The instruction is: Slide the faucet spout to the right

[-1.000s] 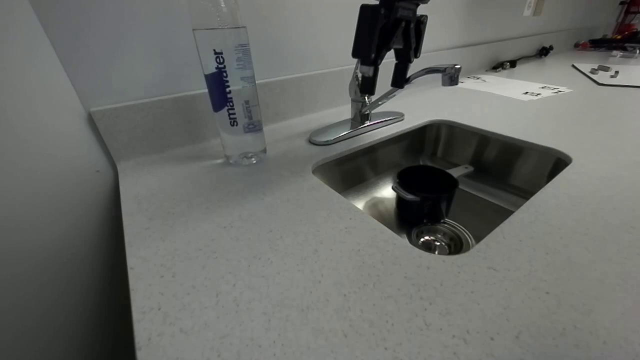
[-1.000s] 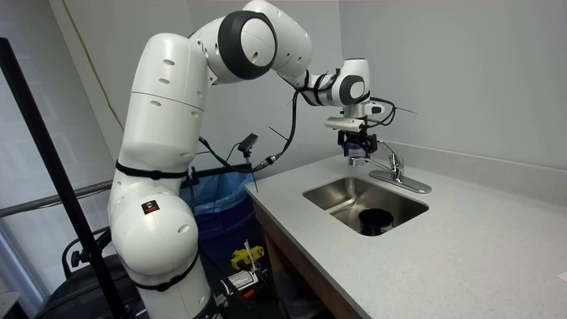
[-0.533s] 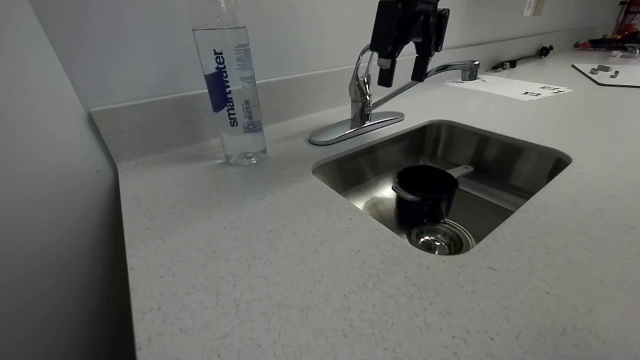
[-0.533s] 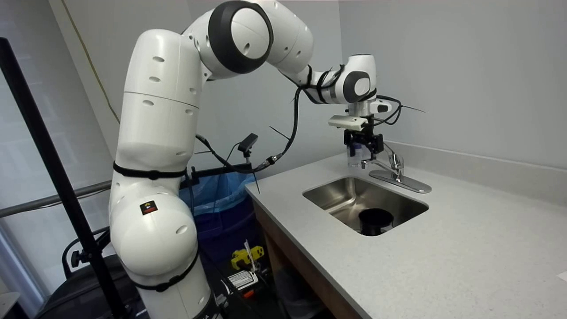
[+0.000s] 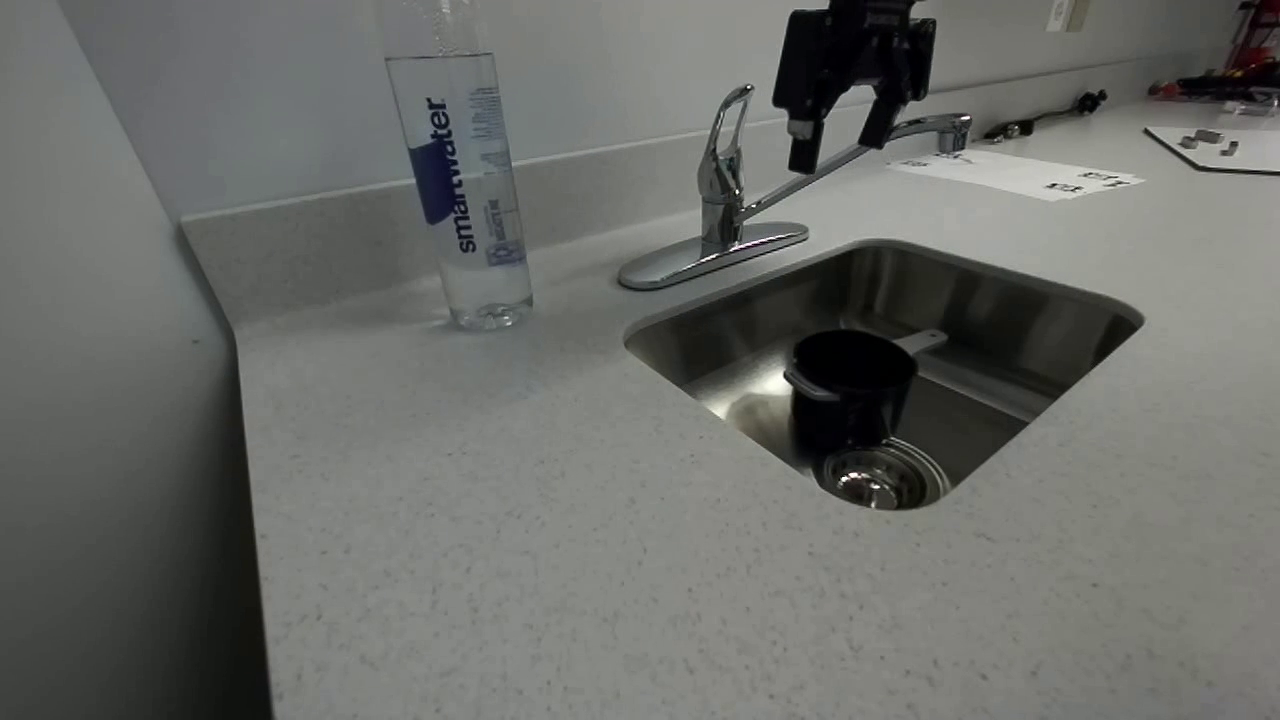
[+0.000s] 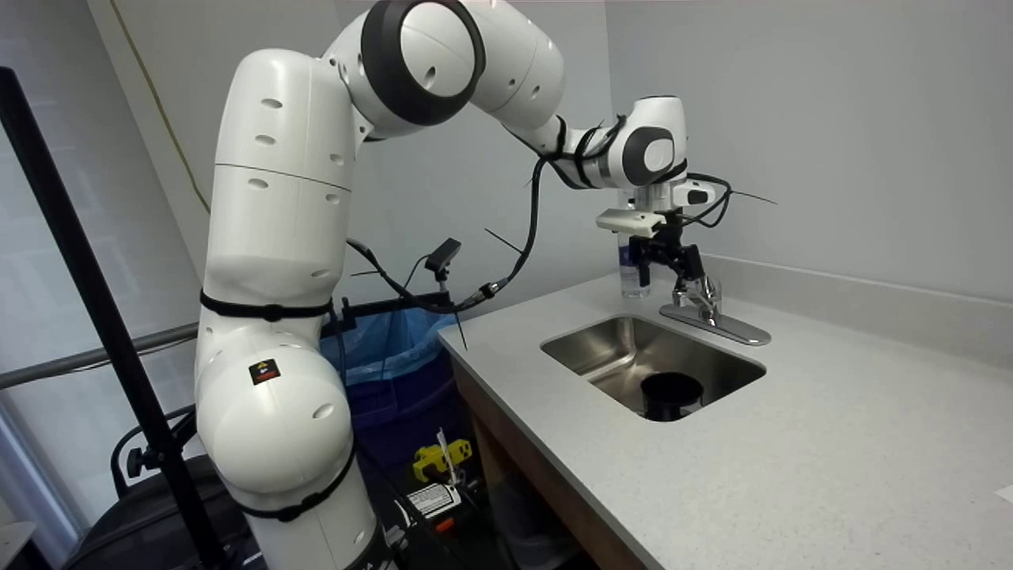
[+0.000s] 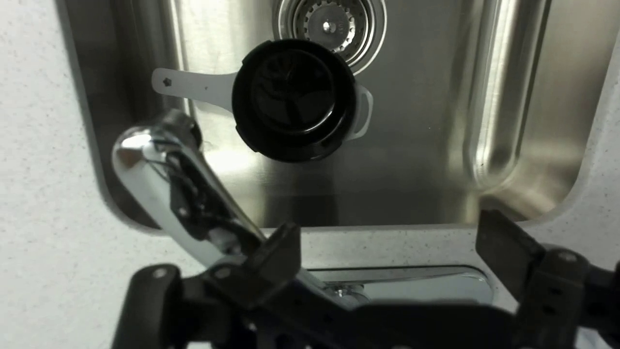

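We are seeing the faucet spout (image 5: 838,164) projecting from the faucet body (image 5: 721,218) beside the sink (image 5: 1000,310). In an exterior view its long axis is slanting gently upward toward picture right; in the wrist view it is running diagonally, the tip pointing to the upper left and appearing over a corner of the sink.

Close by, the gripper (image 7: 393,245) is hanging downward, released, its two fingers (image 7: 286,254) standing wide apart. One is overlapping the spout in the wrist view, leaving us unable to tell whether they are touching. The white arm (image 6: 273,261) is rising beside the counter (image 6: 791,443), bending over at the top and reaching across to the faucet body, with the gripper blocking much of the spout from sight.

The lever handle (image 5: 714,145) is standing atop the faucet body, near the gripper. Inside the sink, a black pot (image 5: 850,400) is standing just beside the drain (image 7: 329,24). A water bottle (image 5: 460,190) is standing on the counter, well apart from the pot, and a paper sheet (image 5: 1010,175) is lying past the spout's tip. Behind the arm, we are seeing a lined bin (image 6: 404,416).
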Robot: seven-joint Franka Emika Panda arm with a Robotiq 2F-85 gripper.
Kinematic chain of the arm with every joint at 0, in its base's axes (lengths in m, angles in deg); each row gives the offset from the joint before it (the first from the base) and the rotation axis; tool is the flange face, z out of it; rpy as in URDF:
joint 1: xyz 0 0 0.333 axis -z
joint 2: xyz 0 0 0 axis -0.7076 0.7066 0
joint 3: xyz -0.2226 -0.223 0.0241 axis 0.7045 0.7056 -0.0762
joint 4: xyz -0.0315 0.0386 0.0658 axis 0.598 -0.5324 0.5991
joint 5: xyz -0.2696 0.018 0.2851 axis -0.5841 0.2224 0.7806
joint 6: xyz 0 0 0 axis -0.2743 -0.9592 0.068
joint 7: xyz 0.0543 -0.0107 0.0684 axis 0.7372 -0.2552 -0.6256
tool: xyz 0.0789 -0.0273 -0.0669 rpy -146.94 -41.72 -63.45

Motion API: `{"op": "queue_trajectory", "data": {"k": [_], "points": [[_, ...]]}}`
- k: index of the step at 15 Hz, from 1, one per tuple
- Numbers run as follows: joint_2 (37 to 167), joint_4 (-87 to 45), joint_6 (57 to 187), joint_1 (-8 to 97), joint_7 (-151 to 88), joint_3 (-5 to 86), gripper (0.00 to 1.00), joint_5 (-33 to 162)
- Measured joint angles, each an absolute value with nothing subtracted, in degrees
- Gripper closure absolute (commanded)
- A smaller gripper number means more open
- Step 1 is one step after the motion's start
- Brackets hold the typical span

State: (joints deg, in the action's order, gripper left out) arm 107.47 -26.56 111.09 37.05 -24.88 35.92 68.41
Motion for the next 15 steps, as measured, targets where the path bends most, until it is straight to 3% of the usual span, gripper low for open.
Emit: {"op": "queue_trajectory", "data": {"k": [15], "points": [[107.6, -25.5, 111.3, 38.1, -18.4, 39.6, 0.00, 66.7]]}}
